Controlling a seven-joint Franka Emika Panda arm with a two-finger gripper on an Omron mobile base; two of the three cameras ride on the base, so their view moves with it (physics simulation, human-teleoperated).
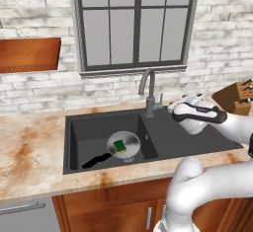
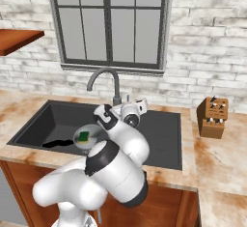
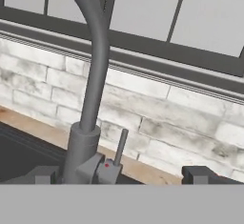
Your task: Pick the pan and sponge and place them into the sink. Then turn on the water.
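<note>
The shiny grey pan (image 1: 129, 142) lies in the basin of the black sink (image 1: 79, 132), its black handle (image 1: 96, 161) pointing to the front left. The green sponge (image 1: 119, 146) rests inside the pan. From the right base view, the pan (image 2: 90, 133) and sponge (image 2: 84, 136) sit left of my arm. My gripper (image 1: 169, 108) hovers over the draining board, right beside the grey faucet (image 1: 148, 90), and is open with nothing in it. In the hand view the open gripper (image 3: 121, 176) faces the faucet's thin lever (image 3: 121, 144), fingertips (image 3: 45, 174) on both sides of the faucet base. No water runs.
A wooden knife block (image 2: 212, 117) stands on the marble counter (image 1: 29, 147) right of the sink. Behind the faucet are a brick wall and a window (image 1: 136, 21). Wooden shelves (image 1: 29, 53) hang at the upper left.
</note>
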